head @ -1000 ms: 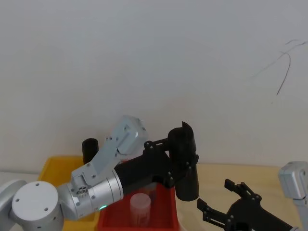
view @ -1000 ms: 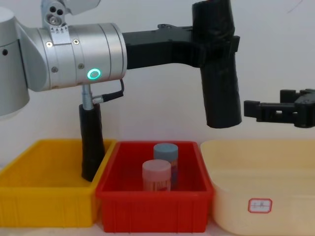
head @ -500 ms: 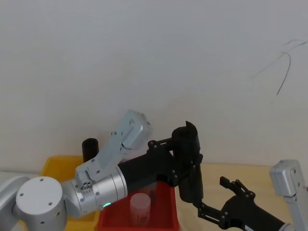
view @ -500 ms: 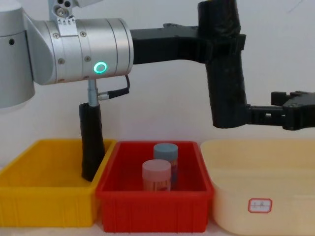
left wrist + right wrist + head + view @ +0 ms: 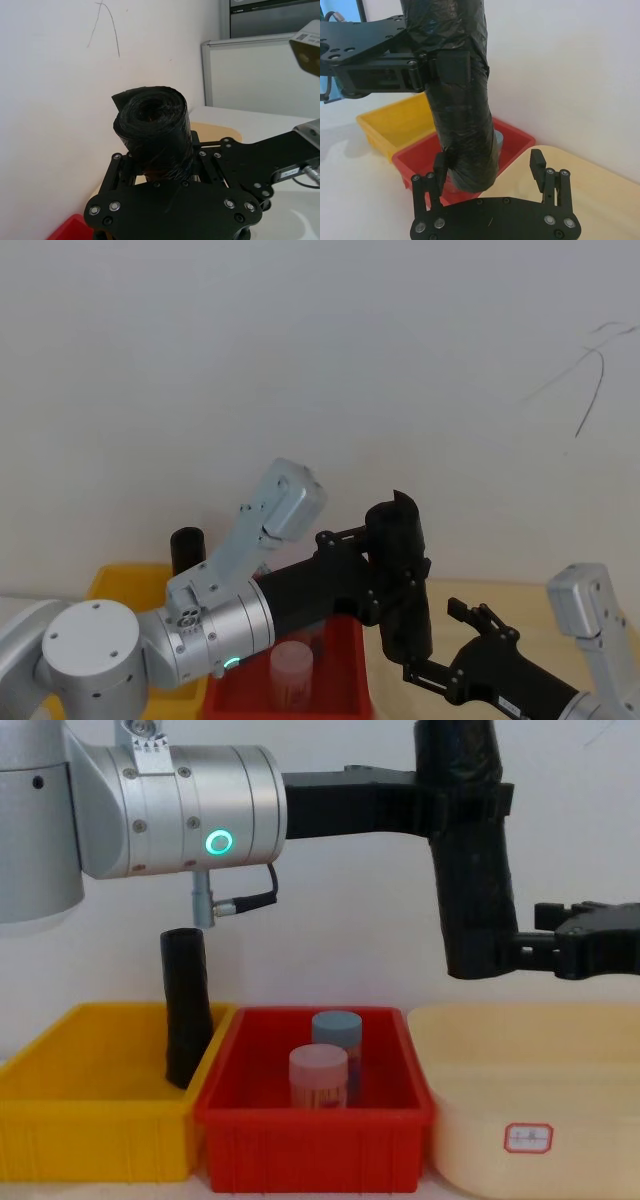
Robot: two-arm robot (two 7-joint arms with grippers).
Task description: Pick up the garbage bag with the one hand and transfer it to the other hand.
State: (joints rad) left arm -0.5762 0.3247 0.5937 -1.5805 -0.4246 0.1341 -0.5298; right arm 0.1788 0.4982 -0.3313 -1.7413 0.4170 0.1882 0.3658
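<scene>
The garbage bag [image 5: 470, 850] is a black roll held upright in the air above the bins. The one hand, my green-lit left gripper [image 5: 465, 800], is shut on its upper part; the roll's top end [image 5: 152, 130] sticks up between the black fingers. The other hand, my right gripper [image 5: 488, 162], stands open at the roll's lower end [image 5: 470, 150], one finger on each side, the right-hand finger [image 5: 536, 160] clear of the plastic. In the head view the right gripper [image 5: 435, 640] reaches in from the lower right under the left gripper [image 5: 392, 585].
Below stand a yellow bin [image 5: 90, 1140] with another black roll [image 5: 185, 1010] leaning in it, a red bin [image 5: 310, 1140] holding a blue-lidded jar [image 5: 336, 1030] and a pink-lidded jar [image 5: 318, 1075], and a cream tub [image 5: 540, 1120]. A white wall is close behind.
The left arm has carried the roll a little to the right. The right gripper has moved in from the right, so its open fingers now straddle the roll's lower end.
</scene>
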